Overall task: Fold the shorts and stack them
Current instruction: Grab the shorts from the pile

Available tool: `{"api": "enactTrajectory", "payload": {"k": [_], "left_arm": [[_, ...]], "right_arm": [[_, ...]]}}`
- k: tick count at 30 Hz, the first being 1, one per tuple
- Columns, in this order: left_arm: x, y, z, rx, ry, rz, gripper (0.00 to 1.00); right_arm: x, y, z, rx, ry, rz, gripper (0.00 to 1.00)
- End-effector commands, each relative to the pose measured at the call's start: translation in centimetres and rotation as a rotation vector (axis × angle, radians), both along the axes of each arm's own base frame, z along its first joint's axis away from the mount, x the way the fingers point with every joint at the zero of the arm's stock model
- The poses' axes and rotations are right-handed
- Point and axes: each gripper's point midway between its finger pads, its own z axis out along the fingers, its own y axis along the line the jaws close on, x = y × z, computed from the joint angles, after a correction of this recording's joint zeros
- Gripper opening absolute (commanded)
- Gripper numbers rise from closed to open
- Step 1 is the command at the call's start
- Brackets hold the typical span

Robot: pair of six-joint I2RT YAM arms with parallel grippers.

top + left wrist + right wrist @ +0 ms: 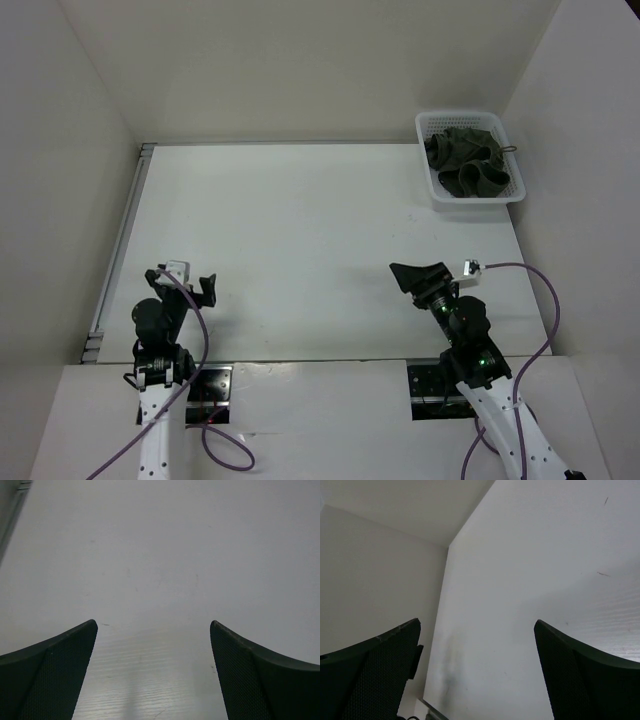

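The white table [300, 240] carries one white mesh basket [478, 198] at its far right corner.

Overhead shot is bright and evenly lit from above, so the flat white tabletop [300, 230] looks almost blown out and shadows are faint. The crumpled dark olive cloth shorts [468, 160] in the white plastic mesh basket [427, 155] are just a murky blob with hardly any detail. Left wrist cam is greyer, with a pale sheen on the table low in frame. Right wrist cam has a soft grey smudge of shadow by the plain white wall [375, 580], and the black mesh-textured fingers [365, 675] of the right gripper [477, 622] go very dark.
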Motion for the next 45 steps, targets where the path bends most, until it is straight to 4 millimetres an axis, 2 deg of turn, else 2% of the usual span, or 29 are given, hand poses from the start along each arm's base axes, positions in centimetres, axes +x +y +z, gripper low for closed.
{"api": "enactTrajectory", "payload": {"k": [1, 4, 6, 8, 9, 11, 12, 13, 14, 15, 16, 17, 18, 19, 20, 21, 22, 24, 25, 26, 27, 28, 29, 30, 32, 34, 38, 40, 45], "left_arm": [[-1.3, -5.4, 1.6, -0.018, -0.053, -0.314, 1.0], [-7.3, -11.9, -0.9, -0.189, 0.149, -0.716, 1.0], [-8.5, -12.8, -0.8, -0.218, 0.165, -0.787, 1.0], [-6.3, -12.0, 0.7, -0.117, 0.025, -0.757, 1.0], [-4.8, -11.0, 0.7, -0.074, -0.028, -0.688, 1.0], [-3.5, -10.2, 4.0, 0.017, -0.178, -0.646, 1.0], [-2.9, -9.7, 5.3, 0.042, -0.224, -0.604, 1.0], [-2.5, -9.3, 7.8, 0.099, -0.337, -0.575, 1.0], [-2.0, -8.9, 8.3, 0.106, -0.353, -0.549, 1.0], [-1.7, -8.6, 9.5, 0.112, -0.376, -0.53, 1.0], [-0.4, -7.5, 9.3, 0.085, -0.326, -0.46, 1.0], [0.2, -6.7, 11.9, 0.089, -0.344, -0.412, 1.0], [1.2, -5.8, 12.9, 0.08, -0.327, -0.363, 1.0], [3.8, -3.6, 11.6, 0.037, -0.205, -0.249, 1.0], [5.3, -2.4, 12.1, 0.024, -0.154, -0.187, 1.0], [7.1, -1.1, 17.6, 0.037, -0.196, -0.131, 1.0], [10.2, 0.5, 13.5, -0.01, 0.024, -0.077, 1.0], [13.0, 3.4, 13.7, -0.035, 0.157, 0.009, 1.0], [15.0, 3.8, 13.1, -0.073, 0.285, -0.008, 1.0], [15.5, 3.2, 12.5, -0.106, 0.336, -0.06, 1.0], [15.8, 2.7, 12.1, -0.126, 0.369, -0.091, 1.0], [16.1, 2.3, 11.4, -0.144, 0.397, -0.114, 1.0], [16.2, 1.8, 11.0, -0.149, 0.408, -0.133, 1.0], [16.5, 1.1, 9.9, -0.165, 0.451, -0.159, 1.0], [16.4, 0.2, 8.8, -0.2, 0.524, -0.198, 1.0], [15.8, -0.8, 6.7, -0.244, 0.627, -0.23, 1.0], [13.9, -2.4, 4.1, -0.244, 0.728, -0.242, 1.0], [13.1, -2.7, 3.0, -0.219, 0.759, -0.223, 1.0], [12.9, -2.7, 2.6, -0.199, 0.763, -0.206, 1.0]], "right_arm": [[0.4, -0.3, 3.5, 0.012, -0.145, -0.019, 0.99], [0.2, -1.4, 7.5, -0.071, -0.277, -0.062, 0.99], [-0.1, -2.8, 11.0, -0.111, -0.358, -0.129, 0.99], [0.7, -3.9, 12.3, -0.212, -0.369, -0.186, 0.99], [0.8, -4.1, 14.9, -0.218, -0.405, -0.203, 0.99], [4.3, -3.4, 13.4, -0.352, -0.275, -0.201, 0.99], [5.4, -4.7, 15.7, -0.378, -0.22, -0.287, 0.99], [8.6, -4.7, 12.5, -0.471, -0.047, -0.322, 0.99], [10.0, -5.4, 12.5, -0.491, 0.028, -0.387, 0.99], [11.4, -6.7, 16.1, -0.506, 0.022, -0.493, 0.99], [12.8, -6.7, 16.5, -0.554, 0.037, -0.509, 0.99], [15.0, -6.3, 15.2, -0.638, 0.076, -0.508, 0.99], [16.0, -6.6, 17.8, -0.709, 0.033, -0.531, 0.99], [17.0, -7.8, 19.3, -0.731, 0.01, -0.612, 0.99], [18.6, -8.3, 19.1, -0.788, 0.015, -0.625, 0.99], [19.6, -9.2, 21.5, -0.857, -0.026, -0.641, 0.99], [21.1, -10.9, 22.4, -0.887, -0.047, -0.645, 0.99], [25.4, -12.2, 24.0, -0.98, -0.053, -0.628, 0.99], [26.8, -14.0, 23.9, -1.009, -0.012, -0.651, 0.99], [28.1, -14.6, 25.9, -1.033, -0.011, -0.665, 0.99], [31.1, -14.7, 22.2, -1.094, 0.067, -0.613, 0.99], [32.2, -14.7, 21.6, -1.175, 0.081, -0.573, 0.99], [32.9, -14.9, 22.7, -1.185, 0.084, -0.595, 0.99], [34.6, -14.8, 19.9, -1.226, 0.136, -0.555, 0.99], [35.4, -16.0, 19.2, -1.257, 0.166, -0.526, 0.99], [35.5, -16.8, 17.3, -1.257, 0.185, -0.468, 0.99], [33.7, -22.1, 13.2, -1.183, 0.292, -0.457, 0.99], [33.0, -23.2, 11.2, -1.184, 0.347, -0.429, 0.99], [32.6, -25.5, 6.9, -1.195, 0.466, -0.438, 0.99]]}}
